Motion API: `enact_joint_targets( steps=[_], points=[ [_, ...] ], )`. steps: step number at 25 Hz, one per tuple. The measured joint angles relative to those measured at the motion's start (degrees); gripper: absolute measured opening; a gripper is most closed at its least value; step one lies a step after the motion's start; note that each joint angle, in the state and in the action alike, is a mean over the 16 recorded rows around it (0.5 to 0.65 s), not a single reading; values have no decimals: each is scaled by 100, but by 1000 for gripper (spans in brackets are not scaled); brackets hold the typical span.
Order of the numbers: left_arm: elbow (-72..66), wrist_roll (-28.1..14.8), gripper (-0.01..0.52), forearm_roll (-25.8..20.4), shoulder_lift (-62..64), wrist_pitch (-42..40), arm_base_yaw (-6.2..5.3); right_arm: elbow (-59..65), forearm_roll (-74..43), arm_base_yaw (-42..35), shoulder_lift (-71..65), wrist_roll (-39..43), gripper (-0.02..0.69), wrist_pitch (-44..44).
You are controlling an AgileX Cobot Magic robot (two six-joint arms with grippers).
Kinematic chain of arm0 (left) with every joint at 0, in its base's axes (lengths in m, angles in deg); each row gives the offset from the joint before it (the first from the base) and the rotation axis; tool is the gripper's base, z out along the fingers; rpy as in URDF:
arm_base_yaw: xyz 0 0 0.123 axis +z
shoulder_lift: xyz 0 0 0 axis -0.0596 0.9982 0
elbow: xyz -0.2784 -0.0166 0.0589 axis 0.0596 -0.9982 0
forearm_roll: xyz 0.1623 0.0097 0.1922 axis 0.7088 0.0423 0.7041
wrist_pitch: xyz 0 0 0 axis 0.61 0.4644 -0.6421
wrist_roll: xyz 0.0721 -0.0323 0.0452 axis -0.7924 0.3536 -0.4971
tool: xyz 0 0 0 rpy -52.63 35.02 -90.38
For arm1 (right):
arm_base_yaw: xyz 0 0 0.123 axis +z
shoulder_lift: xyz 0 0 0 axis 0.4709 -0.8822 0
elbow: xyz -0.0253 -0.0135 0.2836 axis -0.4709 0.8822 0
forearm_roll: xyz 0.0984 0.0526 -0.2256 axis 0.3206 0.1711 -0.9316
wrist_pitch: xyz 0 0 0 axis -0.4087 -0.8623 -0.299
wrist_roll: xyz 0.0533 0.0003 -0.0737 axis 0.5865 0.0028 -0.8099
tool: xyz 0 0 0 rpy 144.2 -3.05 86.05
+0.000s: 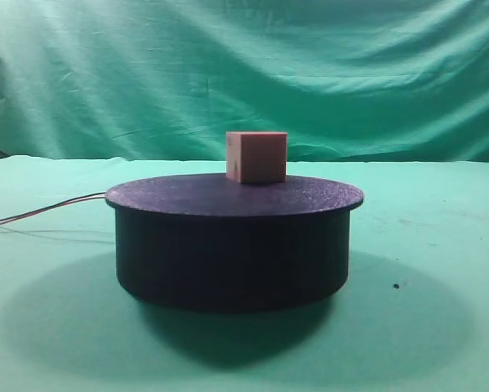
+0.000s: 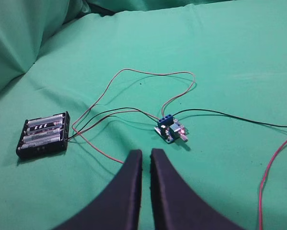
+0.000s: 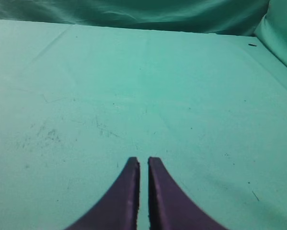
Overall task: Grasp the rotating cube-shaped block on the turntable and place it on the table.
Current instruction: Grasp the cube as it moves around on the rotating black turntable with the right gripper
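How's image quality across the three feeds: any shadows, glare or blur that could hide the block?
Exterior high view: slightly soft, but the cube-shaped block stands out on the turntable, which casts a broad dark shadow on the table. Left wrist view: sharp enough to trace wires to the battery holder and circuit board. Right wrist view: even light, no glare, only cloth.

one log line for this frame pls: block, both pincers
block: on turntable, untouched | left pincer: shut, empty, above battery box and wires | right pincer: shut, empty, over table
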State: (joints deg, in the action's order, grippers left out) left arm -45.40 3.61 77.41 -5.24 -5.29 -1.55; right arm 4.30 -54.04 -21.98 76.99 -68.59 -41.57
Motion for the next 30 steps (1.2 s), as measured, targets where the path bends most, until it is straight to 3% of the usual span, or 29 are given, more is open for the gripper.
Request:
enact_joint_targets(
  steps=[13,25,30],
  points=[
    [0,0,0,0,0,0,0,2,-95,0,0,-8,0,155],
    [0,0,0,0,0,0,0,-99,16,0,-51,2,0,2403],
    [0,0,0,0,0,0,0,-579,394,0,-461,37,0,2421]
  ],
)
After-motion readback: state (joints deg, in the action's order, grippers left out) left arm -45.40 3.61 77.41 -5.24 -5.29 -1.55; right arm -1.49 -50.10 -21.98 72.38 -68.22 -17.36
